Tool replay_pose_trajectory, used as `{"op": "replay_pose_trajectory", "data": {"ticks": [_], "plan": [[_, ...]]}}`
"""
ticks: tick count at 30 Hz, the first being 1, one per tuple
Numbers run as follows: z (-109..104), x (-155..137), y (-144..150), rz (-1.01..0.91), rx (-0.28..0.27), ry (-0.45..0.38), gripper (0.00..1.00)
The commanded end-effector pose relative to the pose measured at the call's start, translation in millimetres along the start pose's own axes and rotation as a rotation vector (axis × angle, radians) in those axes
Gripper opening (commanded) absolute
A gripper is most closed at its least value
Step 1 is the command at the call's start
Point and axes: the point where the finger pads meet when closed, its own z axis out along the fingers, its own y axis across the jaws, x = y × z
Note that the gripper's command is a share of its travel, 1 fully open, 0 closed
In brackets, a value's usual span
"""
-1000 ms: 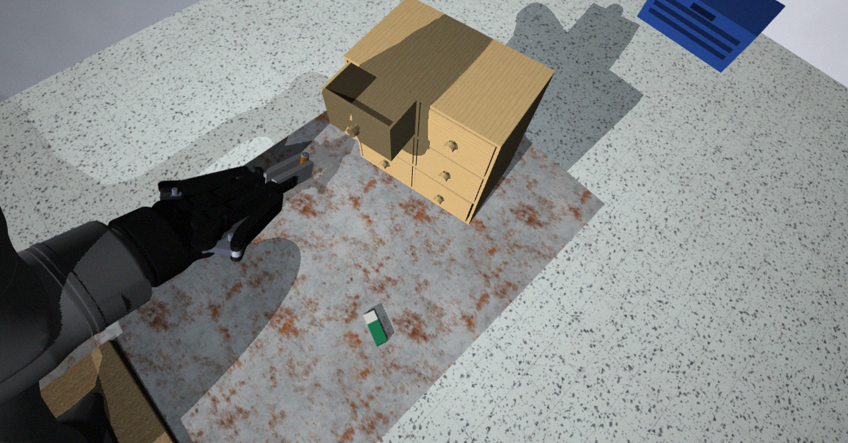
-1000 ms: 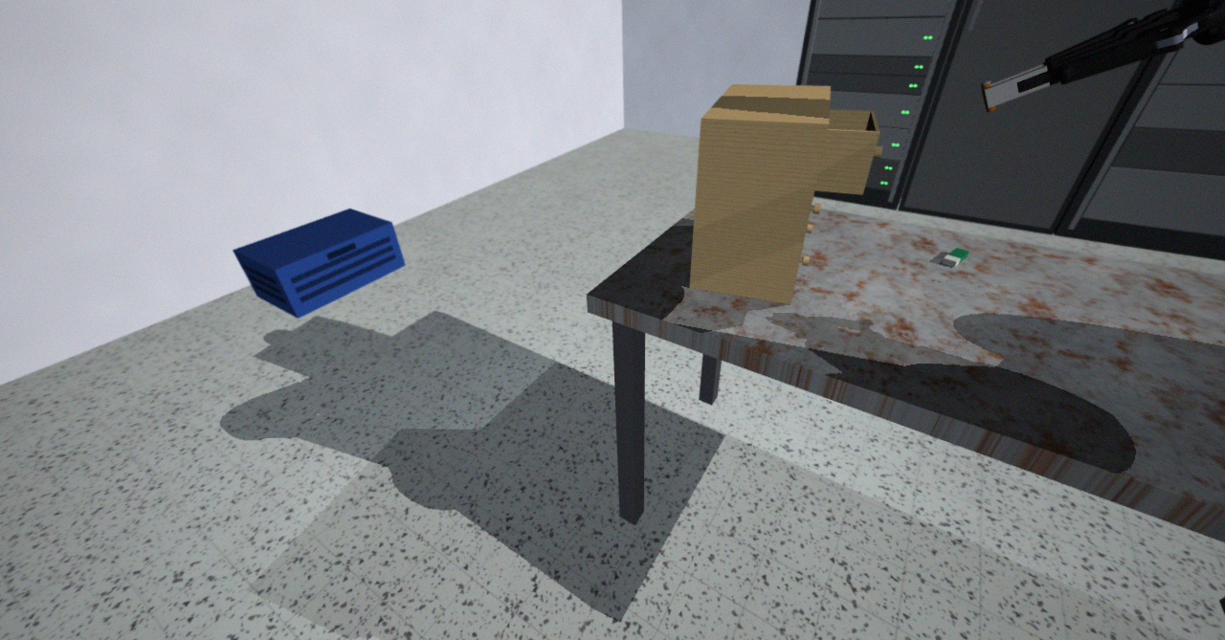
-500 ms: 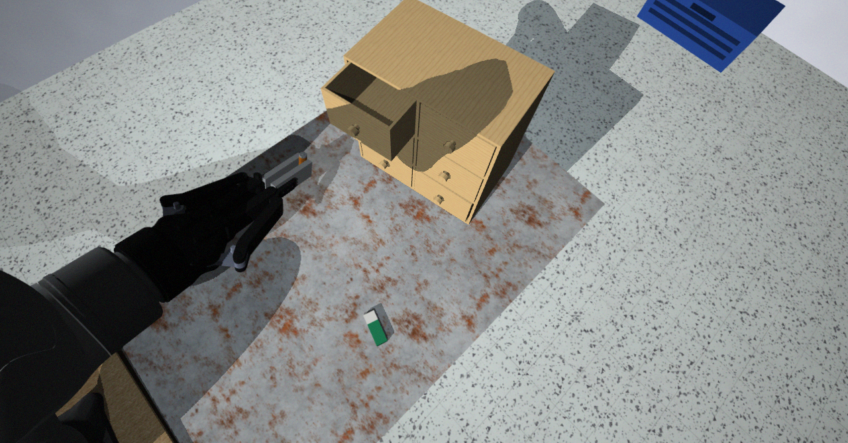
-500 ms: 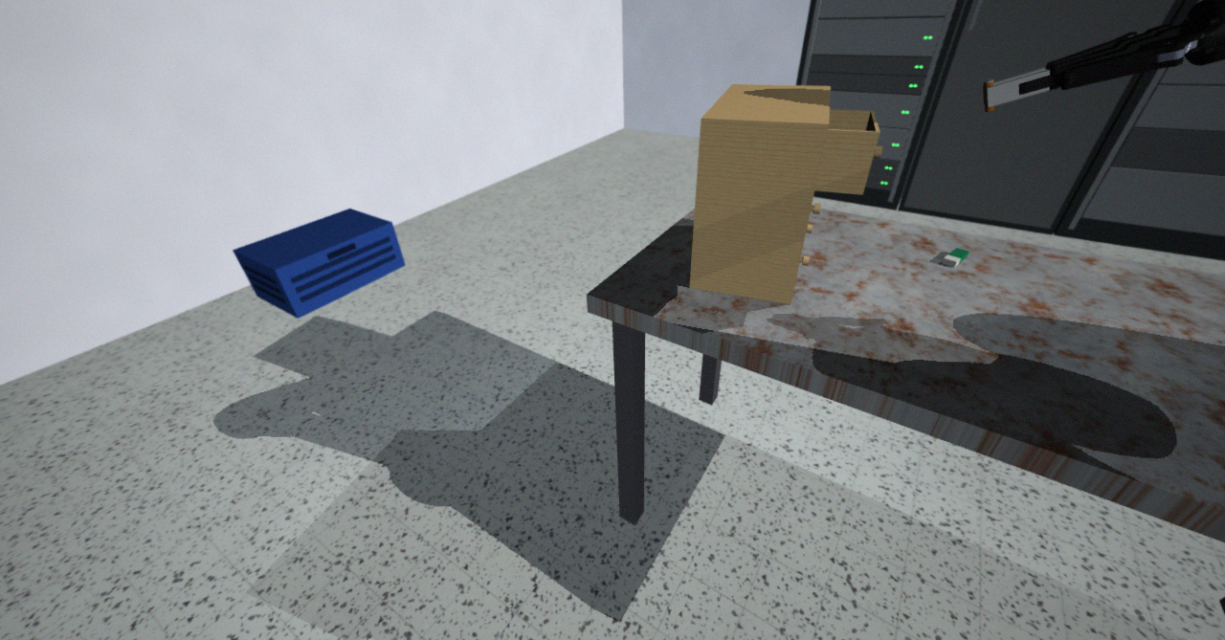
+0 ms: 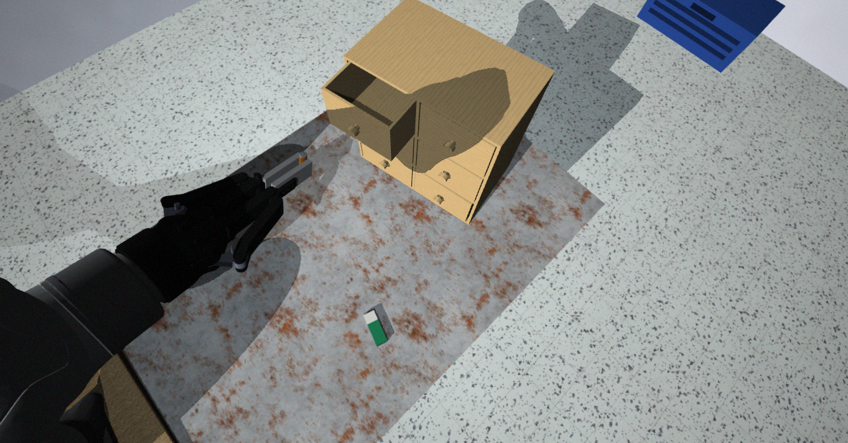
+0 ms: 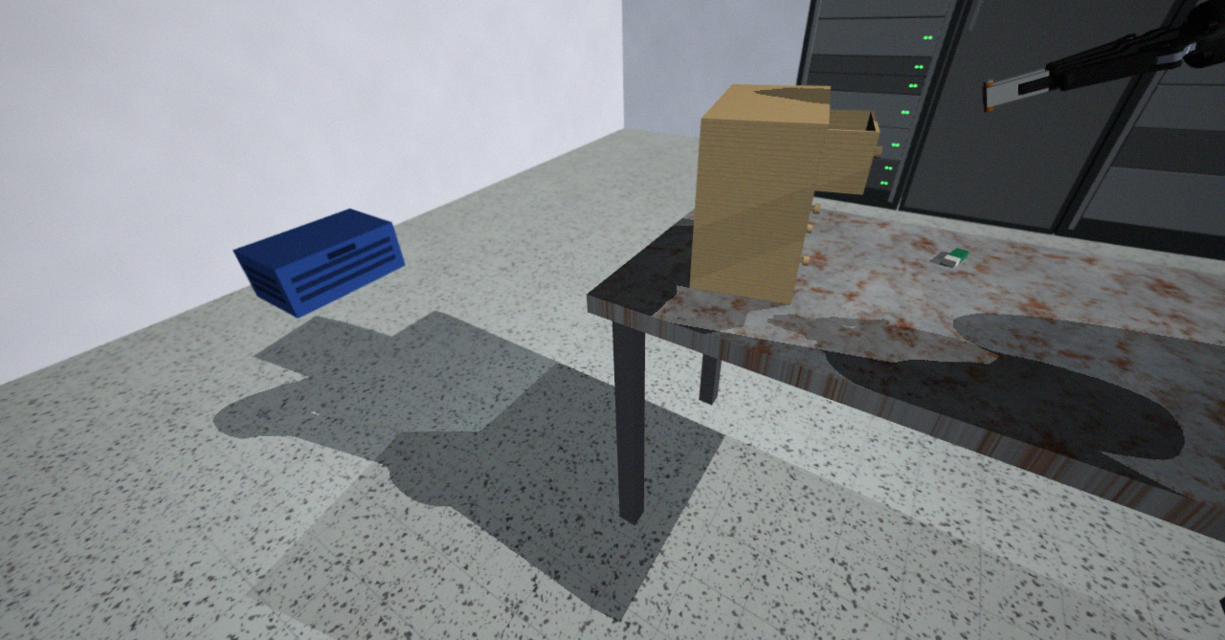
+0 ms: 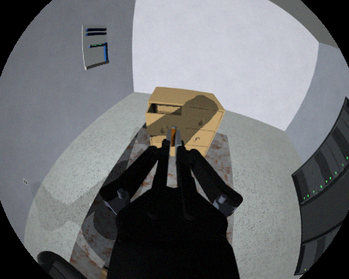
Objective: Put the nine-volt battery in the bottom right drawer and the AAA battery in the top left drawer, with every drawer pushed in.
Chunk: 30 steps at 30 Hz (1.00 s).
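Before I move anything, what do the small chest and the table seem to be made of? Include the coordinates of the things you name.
Small chest [image 5: 450, 43] [image 6: 753, 208] [image 7: 184, 95]: probably wood, matte, with fine grain lines; wood-look laminate is possible.
Table [image 5: 426, 274] [image 6: 1061, 294] [image 7: 220, 146]: perhaps rusted metal, dull grey with orange-brown patches; stained stone is possible.

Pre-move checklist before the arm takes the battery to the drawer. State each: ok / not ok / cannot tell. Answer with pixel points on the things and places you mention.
1. Black gripper [image 5: 305, 162] [image 6: 988, 96] [image 7: 173, 136] shut on the slim orange AAA battery [image 5: 303, 158] [image 6: 989, 83] [image 7: 173, 136]: ok
2. Top-left wooden drawer [image 5: 362, 121] [image 6: 843, 162] [image 7: 156, 121] pulled out to receive it: ok
3. Battery over that drawer's opening: not ok, out in front
4. Pale wooden chest [image 5: 409, 31] [image 6: 753, 208] [image 7: 182, 94] upright: ok
5. Nine-volt battery in bottom-right drawer: cannot tell
6. Green-and-white block [image 5: 377, 329] [image 6: 957, 254] on table: ok
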Motion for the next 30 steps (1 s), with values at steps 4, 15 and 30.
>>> {"op": "replay_pose_trajectory", "data": {"ticks": [4, 15, 30], "plan": [[3.3, 1.3, 0.0, 0.000, 0.000, 0.000, 0.03], [17.1, 6.3, 0.0, 0.000, 0.000, 0.000, 0.03], [55.7, 20.3, 0.0, 0.000, 0.000, 0.000, 0.03]]}}
